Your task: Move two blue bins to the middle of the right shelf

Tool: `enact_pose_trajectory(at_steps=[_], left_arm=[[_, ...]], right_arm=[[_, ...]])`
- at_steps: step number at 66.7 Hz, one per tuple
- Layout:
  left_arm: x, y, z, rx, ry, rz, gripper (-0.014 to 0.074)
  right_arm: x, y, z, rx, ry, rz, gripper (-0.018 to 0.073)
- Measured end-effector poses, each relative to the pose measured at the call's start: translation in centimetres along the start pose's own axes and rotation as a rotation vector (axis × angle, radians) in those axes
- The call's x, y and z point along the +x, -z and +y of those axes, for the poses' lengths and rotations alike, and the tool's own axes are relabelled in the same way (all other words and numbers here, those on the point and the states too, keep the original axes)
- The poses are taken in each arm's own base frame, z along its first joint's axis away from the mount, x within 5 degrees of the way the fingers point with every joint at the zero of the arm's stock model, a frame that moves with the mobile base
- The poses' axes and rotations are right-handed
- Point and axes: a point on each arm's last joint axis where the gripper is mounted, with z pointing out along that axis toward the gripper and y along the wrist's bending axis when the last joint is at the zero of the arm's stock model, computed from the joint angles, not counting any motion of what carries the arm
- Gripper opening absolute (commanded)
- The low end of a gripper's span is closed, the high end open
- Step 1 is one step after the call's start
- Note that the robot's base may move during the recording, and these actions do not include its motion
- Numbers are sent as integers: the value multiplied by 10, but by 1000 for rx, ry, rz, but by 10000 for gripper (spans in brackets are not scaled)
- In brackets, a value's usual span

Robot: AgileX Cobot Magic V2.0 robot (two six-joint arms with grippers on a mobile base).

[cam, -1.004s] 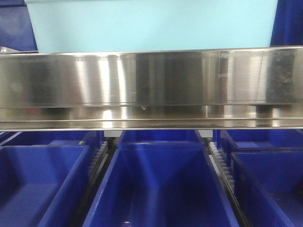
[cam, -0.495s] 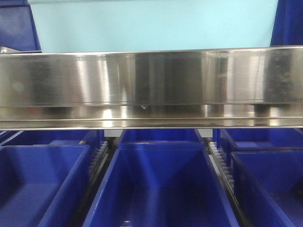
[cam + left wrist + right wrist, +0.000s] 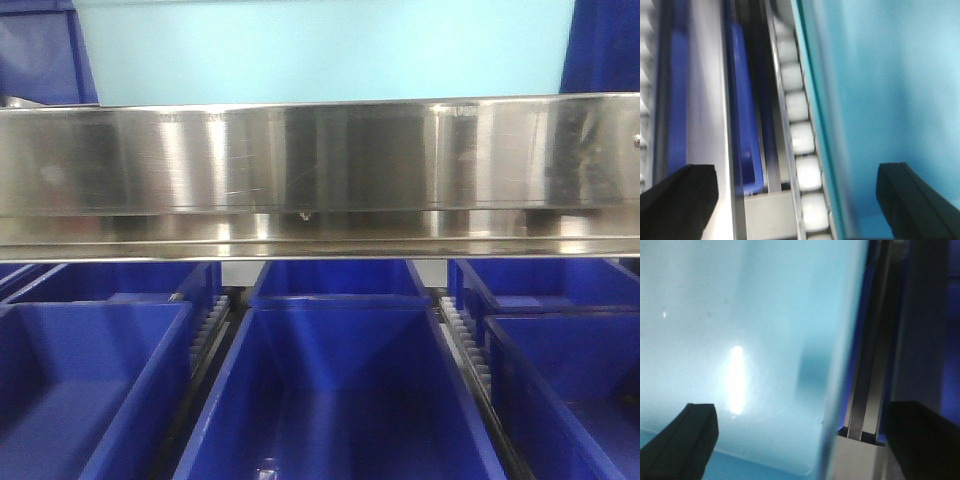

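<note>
- Two black fingers of the left gripper (image 3: 797, 197) sit in the lower corners of the left wrist view. They are spread wide, with nothing clamped between them.
- Most of the right half of that view is the wall of a light-blue bin (image 3: 320, 50). A roller track (image 3: 799, 135) of white rollers runs up the frame just beside the wall's left edge.
- Left of the rollers, a dark-blue rim (image 3: 744, 115) lies along a grey rail; the view is blurred.
- The right gripper (image 3: 802, 437) is likewise parted, with a finger in each lower corner and nothing gripped.
- The light-blue wall fills the left and centre of the right wrist view, and a dark metal channel (image 3: 875, 340) runs up the right side.
- In the front view the light-blue bin takes the top centre, above a steel shelf rail (image 3: 320, 170) that spans the whole width.
- Below the rail stand a left dark-blue bin (image 3: 80, 400), a middle dark-blue bin (image 3: 340, 400) and a right dark-blue bin (image 3: 570, 390), with toothed strips between them.
- More dark-blue bins sit behind these three.
</note>
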Motion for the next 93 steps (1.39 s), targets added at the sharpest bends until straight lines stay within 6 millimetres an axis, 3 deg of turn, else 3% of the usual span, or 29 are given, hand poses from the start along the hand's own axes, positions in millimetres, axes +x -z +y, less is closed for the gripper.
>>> enact_pose_trajectory(at_steps=[16,32,38,46,52,56,64,93], left_arm=[[11,-15,-5,44,14,72,540],[14,-18,-10,95,35,91,536],[15,-25,-10,91,34,112,536],[16,-38,-12,91,34,143,487],[15,-43,-13,92,35,147,328],[14,-45,-14,100,40,139,178],[13,-46,-16,105,62,130,-114],[8,-41,-16,103,63,130,-111]], right_arm=[[11,-25,0,-2,-11,24,559],[12,-29,-1,-1,-22,9,557],[12,-30,-1,-1,-22,4,501],[12,-30,-1,1,-21,1,291],[11,-31,-3,15,-13,2,19],[11,-31,-8,40,-1,-1,-160],[10,-31,-6,28,-5,-5,-153],[11,-32,-6,30,-2,-3,-153]])
